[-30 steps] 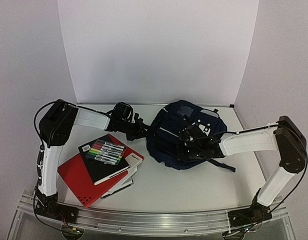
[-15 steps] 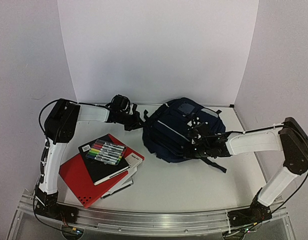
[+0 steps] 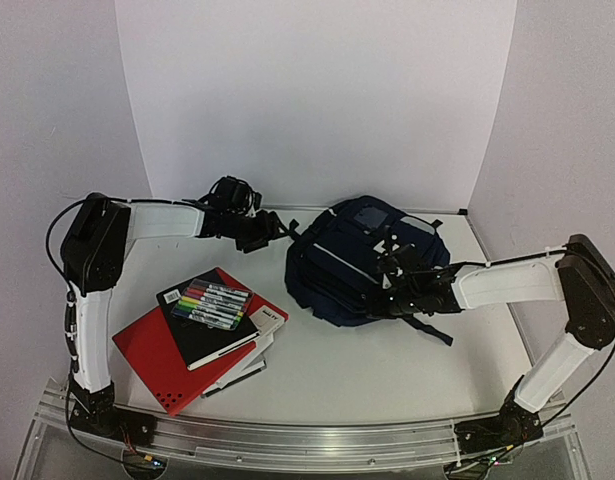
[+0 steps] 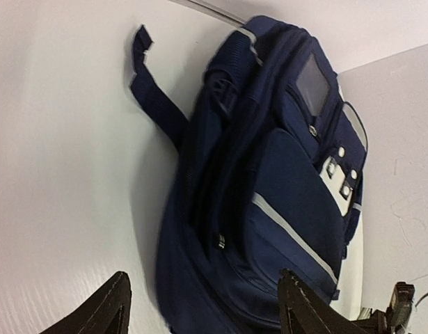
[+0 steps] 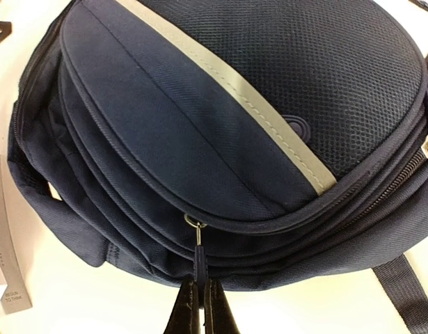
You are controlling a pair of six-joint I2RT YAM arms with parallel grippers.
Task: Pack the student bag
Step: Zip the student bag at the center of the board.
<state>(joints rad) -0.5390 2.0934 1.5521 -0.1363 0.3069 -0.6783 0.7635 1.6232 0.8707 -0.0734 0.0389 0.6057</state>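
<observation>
At the left of the counter [image 3: 387, 370], a stack of notebooks [image 3: 202, 345] topped with a pack of markers [image 3: 213, 303] was seen lying unpacked. The left gripper [image 4: 203, 314] was held just beside the student bag [image 3: 337, 262], its jaws spread apart and empty. The bag was laid at the counter's back centre, its zips apparently closed. The right gripper [image 5: 200, 306] was set with its jaws clamped on a zipper pull [image 5: 198, 256]. The fabric was judged soft and slack, so the body would likely need bracing while the pull was drawn.

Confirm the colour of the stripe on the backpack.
Light grey stripe on a navy backpack; clearest in right wrist view.
</observation>
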